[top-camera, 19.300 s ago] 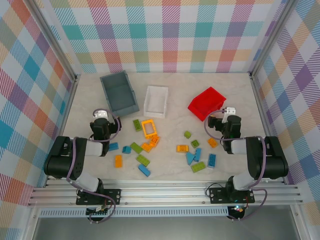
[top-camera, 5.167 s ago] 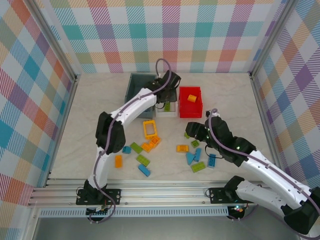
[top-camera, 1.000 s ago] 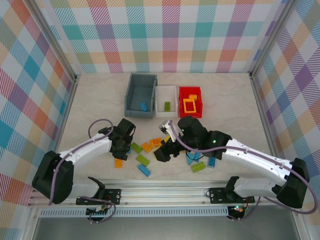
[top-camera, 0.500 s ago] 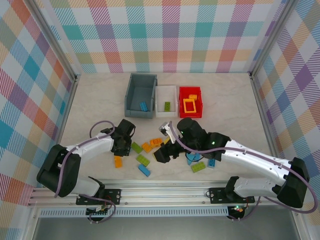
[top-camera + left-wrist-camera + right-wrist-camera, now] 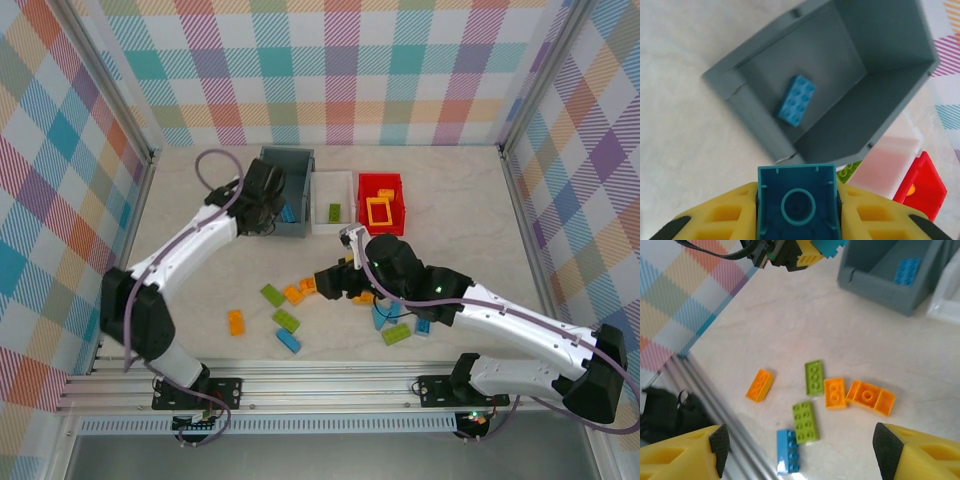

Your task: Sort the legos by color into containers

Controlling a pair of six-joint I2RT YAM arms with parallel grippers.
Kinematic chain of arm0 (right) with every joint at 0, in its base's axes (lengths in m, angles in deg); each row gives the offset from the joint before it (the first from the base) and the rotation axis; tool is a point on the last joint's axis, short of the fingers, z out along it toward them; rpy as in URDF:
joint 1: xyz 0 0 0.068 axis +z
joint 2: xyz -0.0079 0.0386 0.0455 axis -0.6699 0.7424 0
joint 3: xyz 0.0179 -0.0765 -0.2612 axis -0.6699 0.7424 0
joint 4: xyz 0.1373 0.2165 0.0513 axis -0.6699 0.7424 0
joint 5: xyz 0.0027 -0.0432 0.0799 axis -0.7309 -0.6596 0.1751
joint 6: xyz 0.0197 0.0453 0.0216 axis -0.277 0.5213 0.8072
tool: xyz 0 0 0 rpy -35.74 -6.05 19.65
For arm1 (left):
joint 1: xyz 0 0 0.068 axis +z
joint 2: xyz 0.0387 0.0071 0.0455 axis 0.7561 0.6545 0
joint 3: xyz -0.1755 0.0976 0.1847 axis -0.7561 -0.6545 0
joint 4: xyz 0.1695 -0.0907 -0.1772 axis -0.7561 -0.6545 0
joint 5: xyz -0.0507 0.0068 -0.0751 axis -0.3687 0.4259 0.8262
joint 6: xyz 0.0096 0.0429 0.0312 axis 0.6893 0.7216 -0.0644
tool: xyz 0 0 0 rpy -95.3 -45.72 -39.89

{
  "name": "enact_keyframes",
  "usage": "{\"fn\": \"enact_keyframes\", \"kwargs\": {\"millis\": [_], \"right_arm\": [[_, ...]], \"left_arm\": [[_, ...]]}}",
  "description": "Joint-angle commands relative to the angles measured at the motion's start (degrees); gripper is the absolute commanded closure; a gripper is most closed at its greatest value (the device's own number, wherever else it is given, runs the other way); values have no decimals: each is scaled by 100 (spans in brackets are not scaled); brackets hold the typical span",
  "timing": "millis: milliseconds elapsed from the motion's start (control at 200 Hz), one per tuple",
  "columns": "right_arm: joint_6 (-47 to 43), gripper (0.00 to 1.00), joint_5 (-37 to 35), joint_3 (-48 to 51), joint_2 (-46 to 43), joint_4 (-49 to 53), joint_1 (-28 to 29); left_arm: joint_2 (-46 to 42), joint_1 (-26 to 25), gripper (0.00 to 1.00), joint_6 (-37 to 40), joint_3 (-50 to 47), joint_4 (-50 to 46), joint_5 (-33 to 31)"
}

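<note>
Swinging up from the loose legos (image 5: 286, 320), the left arm (image 5: 190, 245) is arriving at the grey-blue bin (image 5: 890, 40) just ahead of its jaws, which are pinching a blue brick (image 5: 798, 202); right jaws are hanging spread above the rest. Few are sorted; most are waiting.

- Grey-blue bin (image 5: 300, 172): the largest one, open-topped and upright, just left of the white bin. One blue brick (image 5: 796, 100) lies flat inside it, studs up.
- White bin (image 5: 335, 190): upright, holding one lime green brick (image 5: 334, 212) at its near end.
- Red bin (image 5: 381, 180): just right of the white bin. It holds the orange frame (image 5: 379, 211) and a small orange brick (image 5: 386, 194).
- Teal-blue brick (image 5: 798, 197): its hollow underside shows. It is clamped in the jaws of the left gripper (image 5: 798, 217), left of the white bin at the grey-blue bin's edge.
- Loose bricks on the bench, nearer than the white bin:
  - to its near left: an orange single (image 5: 759, 385), two green bricks (image 5: 813, 377) (image 5: 805, 421), two orange pieces (image 5: 835, 392) (image 5: 871, 397) and a blue one (image 5: 788, 451);
  - to its near right: a green piece (image 5: 396, 334) and three blue pieces (image 5: 423, 325) (image 5: 380, 315).
</note>
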Motion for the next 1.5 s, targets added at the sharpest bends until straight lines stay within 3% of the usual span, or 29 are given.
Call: {"fn": "enact_keyframes", "kwargs": {"millis": [0,155,325,405,560,755,865,940,1045,1140,1255,1495], "right_arm": [[500,21,-649,-134,-34,-618,-32],[725,21,-659,-144,5,-761,-65],[826,22,-642,-35,-42,-659,-79],[876,22,-655,96,-120,-648,-79],[982,21,-711,327,-236,-530,-99],[1008,22,-870,480,-322,-146,-174],[1174,23,-1333,375,-395,565,-298],[1561,24,-1509,168,-213,1342,-667],[1792,24,-803,-79,373,1976,-1516],[1325,23,-517,-366,1068,2062,-1852],[151,25,-131,-766,1991,2101,-2045],[-1525,25,-437,-1552,3485,2835,-2095]], "left_arm": [[860,86,75,1134,857,-838,-341],[1990,114,75,1585,1928,-1337,-737],[2759,257,71,1817,2410,-1409,-690],[2925,309,64,1884,2434,-1337,-596],[2893,303,39,1939,2401,-1323,-379],[2234,225,35,1848,2291,-1239,-280],[1770,139,35,1768,2290,-1272,-314],[1350,60,35,1649,2160,-1258,-361],[583,-160,33,1633,1614,-875,-319],[-105,-549,30,2149,1027,-407,-40],[-996,-1281,28,2689,103,280,175],[-2295,-2531,27,2910,-1381,977,242]]}}
